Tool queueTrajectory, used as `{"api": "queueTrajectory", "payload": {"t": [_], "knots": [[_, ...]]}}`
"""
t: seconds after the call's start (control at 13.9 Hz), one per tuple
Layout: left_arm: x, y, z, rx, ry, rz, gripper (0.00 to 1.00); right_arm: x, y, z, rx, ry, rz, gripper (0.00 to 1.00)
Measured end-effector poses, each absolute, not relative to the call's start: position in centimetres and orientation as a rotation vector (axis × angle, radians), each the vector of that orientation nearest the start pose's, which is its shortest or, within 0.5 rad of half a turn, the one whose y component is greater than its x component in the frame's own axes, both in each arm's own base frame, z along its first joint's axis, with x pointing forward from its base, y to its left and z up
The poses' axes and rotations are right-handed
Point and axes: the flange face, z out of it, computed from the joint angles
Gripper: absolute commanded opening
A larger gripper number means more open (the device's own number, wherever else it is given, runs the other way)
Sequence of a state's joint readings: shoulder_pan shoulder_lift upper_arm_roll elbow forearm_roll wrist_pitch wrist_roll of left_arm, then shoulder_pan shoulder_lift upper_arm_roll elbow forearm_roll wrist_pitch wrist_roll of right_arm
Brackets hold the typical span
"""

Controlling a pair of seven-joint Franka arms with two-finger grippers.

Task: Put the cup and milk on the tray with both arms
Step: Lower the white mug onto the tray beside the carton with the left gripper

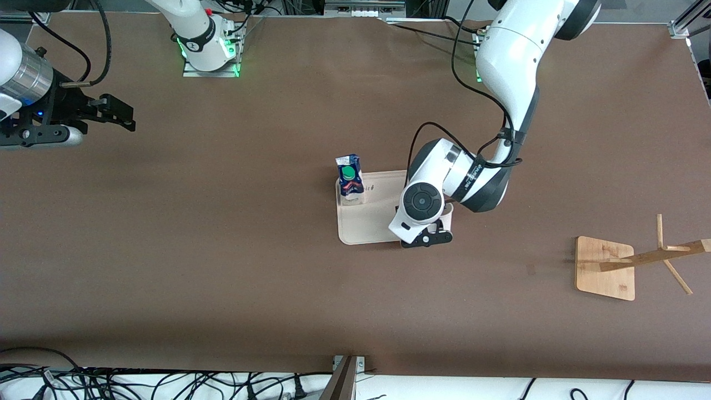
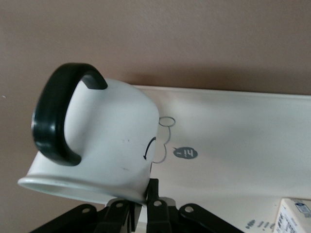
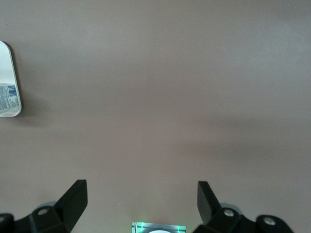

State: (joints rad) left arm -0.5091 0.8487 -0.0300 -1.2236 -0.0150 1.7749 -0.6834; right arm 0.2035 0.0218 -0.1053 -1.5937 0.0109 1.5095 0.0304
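Left tool [image 2: 141, 213] clamps cup [image 2: 104, 141] over tray [image 2: 243, 131]; right tool [image 3: 141, 199] waits, fingers apart.

Robotics lab, brown table [image 1: 222, 233], floor cables [image 1: 139, 383]

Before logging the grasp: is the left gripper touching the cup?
Touching: the left wrist view shows the left gripper shut on the cup's rim.
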Motion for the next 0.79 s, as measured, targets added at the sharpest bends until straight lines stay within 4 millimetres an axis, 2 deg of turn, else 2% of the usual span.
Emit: {"api": "queueTrajectory", "payload": {"t": [0.51,0.79], "knots": [[61.6,-36.8,23.1,-2.999,-0.322,0.537,0.00,55.1,5.6,61.5,-3.138,-0.107,0.105,1.00],[61.3,-36.8,22.6,-2.997,-0.297,0.567,0.00,55.1,5.6,61.7,-3.138,-0.107,0.101,1.00]]}}
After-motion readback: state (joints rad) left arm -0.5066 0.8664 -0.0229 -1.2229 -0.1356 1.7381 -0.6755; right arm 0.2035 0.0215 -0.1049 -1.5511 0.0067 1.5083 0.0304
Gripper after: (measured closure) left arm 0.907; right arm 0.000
